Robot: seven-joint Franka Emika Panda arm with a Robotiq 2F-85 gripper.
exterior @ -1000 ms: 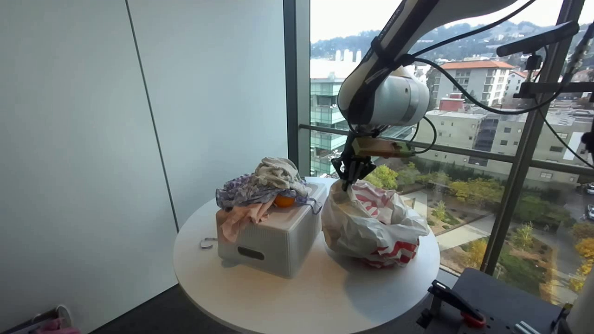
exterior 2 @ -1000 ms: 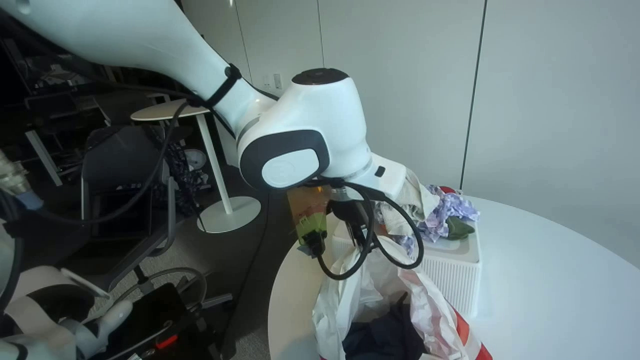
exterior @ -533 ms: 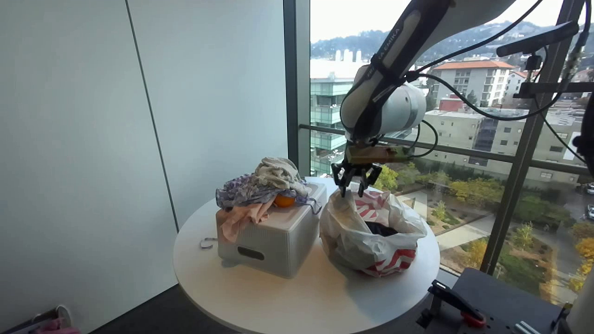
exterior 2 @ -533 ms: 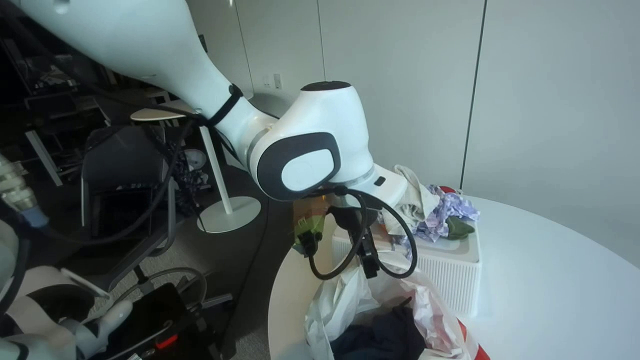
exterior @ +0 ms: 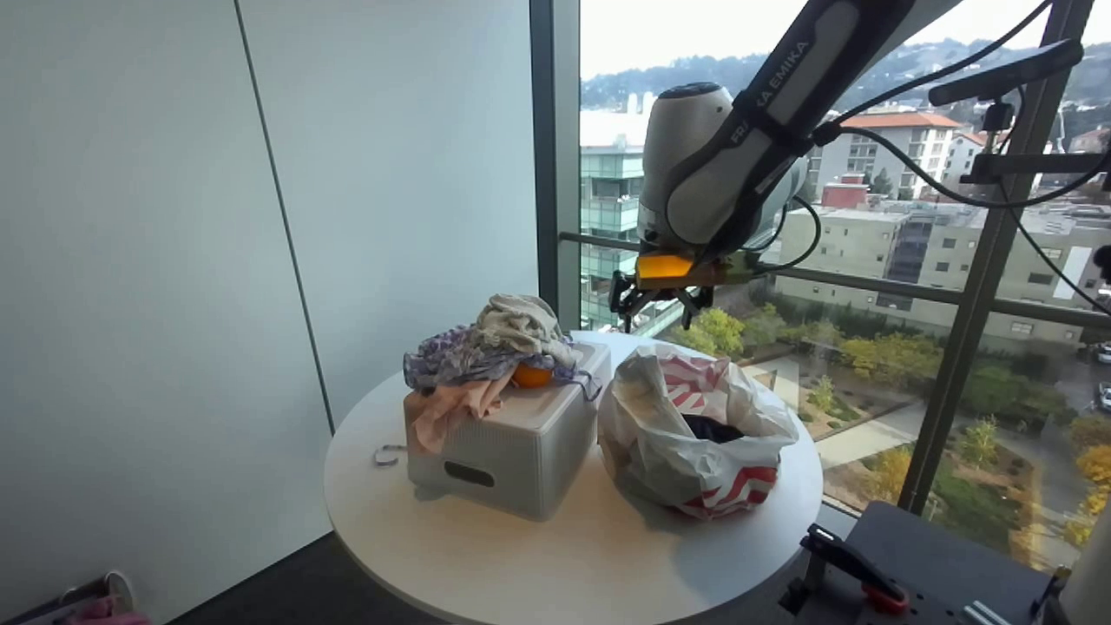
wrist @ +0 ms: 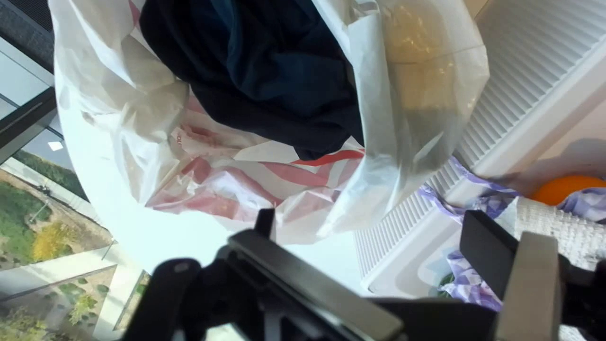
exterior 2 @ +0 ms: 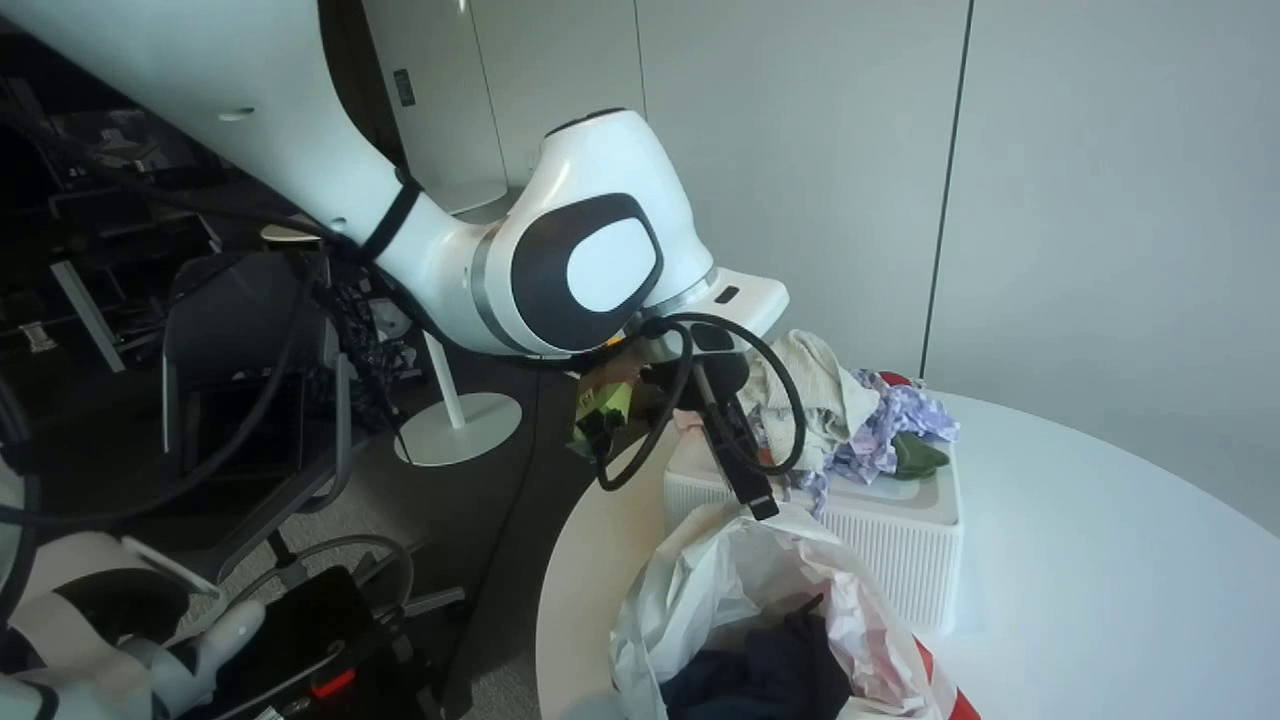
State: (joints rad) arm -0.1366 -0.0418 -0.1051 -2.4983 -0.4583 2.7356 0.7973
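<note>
My gripper point(exterior: 657, 325) hangs above the table with its fingers spread wide and nothing between them. Below it stands a white plastic bag point(exterior: 668, 451) with red stripes, its mouth open. In the wrist view the bag point(wrist: 378, 109) lies beyond the fingers, apart from them as far as I can tell. Dark navy cloth point(wrist: 284, 80) fills part of the bag and also shows in an exterior view as dark cloth point(exterior 2: 760, 670). Beside the bag sits a white ribbed box point(exterior: 564, 460). On it are a purple patterned cloth point(exterior: 434, 358), a grey-white knit cloth point(exterior: 525, 325), a peach cloth point(exterior: 460, 404) and an orange object point(exterior: 531, 376).
A round white table point(exterior: 521, 564) carries the bag and box. Something green point(exterior 2: 918, 456) lies on the box near the purple cloth. Tall windows stand behind the arm. A dark chair point(exterior 2: 240, 320) and a small round-based table point(exterior 2: 460, 430) are on the floor beyond.
A second ago the gripper was shut at the bag's rim. It has opened and risen away, while the bag has settled lower and its dark cloth has come into sight.
</note>
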